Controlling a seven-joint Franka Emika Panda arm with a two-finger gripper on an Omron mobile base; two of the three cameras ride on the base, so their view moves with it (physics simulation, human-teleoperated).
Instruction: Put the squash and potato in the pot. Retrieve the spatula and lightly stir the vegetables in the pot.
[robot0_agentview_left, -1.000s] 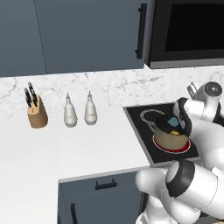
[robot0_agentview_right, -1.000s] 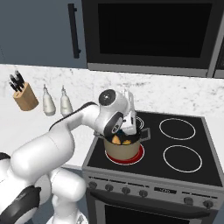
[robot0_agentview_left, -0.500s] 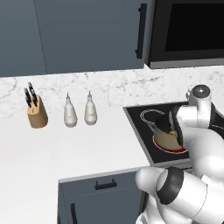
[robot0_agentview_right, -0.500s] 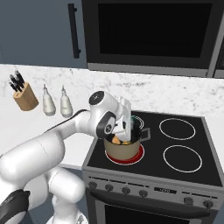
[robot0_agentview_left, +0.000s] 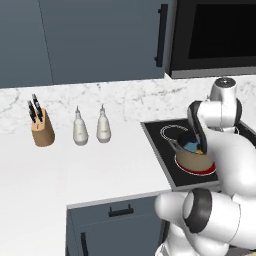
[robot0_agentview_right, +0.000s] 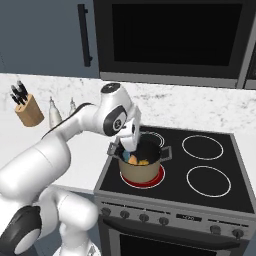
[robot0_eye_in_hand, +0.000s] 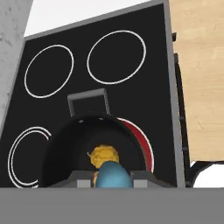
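Stirring step: spatula (robot0_eye_in_hand: 113, 174) down in the pot (robot0_agentview_right: 141, 169)

The fingers (robot0_eye_in_hand: 85, 180) are clamped on the light blue spatula, its blade beside the squash (robot0_eye_in_hand: 104, 156) in the pot on the stove's (robot0_agentview_right: 225, 192) red-glowing burner (robot0_agentview_right: 155, 178). Best stirred with small, slow circles, blade low and short of the black rim. Room is tight inside the pot; the other burners offer free space for lifting out.

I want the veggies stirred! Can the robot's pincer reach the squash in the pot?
Probably yes. The pincer, shut on the spatula, hangs over the open pot, with the squash right below and no lid.
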